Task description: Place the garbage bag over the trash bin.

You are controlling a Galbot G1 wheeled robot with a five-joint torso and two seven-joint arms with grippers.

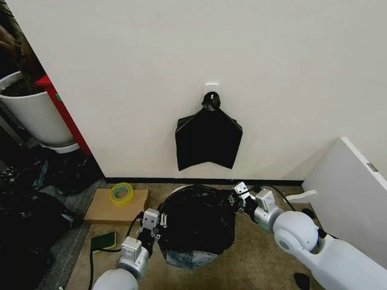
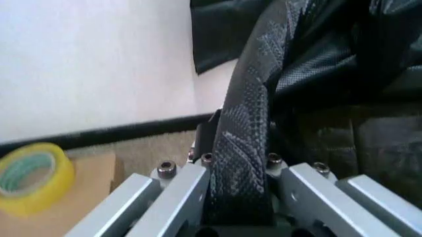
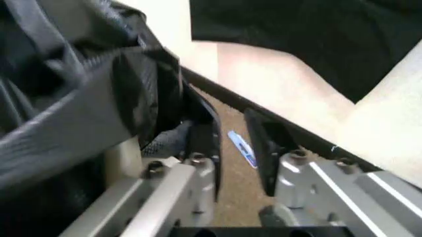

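Garbage bag (image 1: 196, 223): glossy black film draped over the top and sides of the trash bin, on the floor between the two grippers; in the left wrist view a thick fold of it (image 2: 247, 133) runs straight into that gripper.
Trash bin (image 1: 188, 258): almost wholly covered; a thin arc of white rim (image 1: 171, 192) shows at the far left, toward the wall.
Left gripper (image 1: 152, 222): at the bag's left side, touching it; its fingers are clamped together on the fold of film.
Right gripper (image 1: 237, 196): at the bag's far right edge; the right wrist view shows its fingers (image 3: 204, 148) standing apart, one against the film and the pale bin wall, the other on the outer side with bare floor between them.
Black bag bundle (image 1: 208, 136): flat, hanging from a white hook on the wall, beyond both grippers and above the bin.
Tape roll (image 1: 121, 193): yellow, lying on a flat cardboard box (image 1: 103, 208), just beyond the left gripper and to its outer side.
White panel (image 1: 347, 193): leaning at the right, past the right gripper's arm.
Plant pot (image 1: 33, 112): large, white, well apart at the far left.
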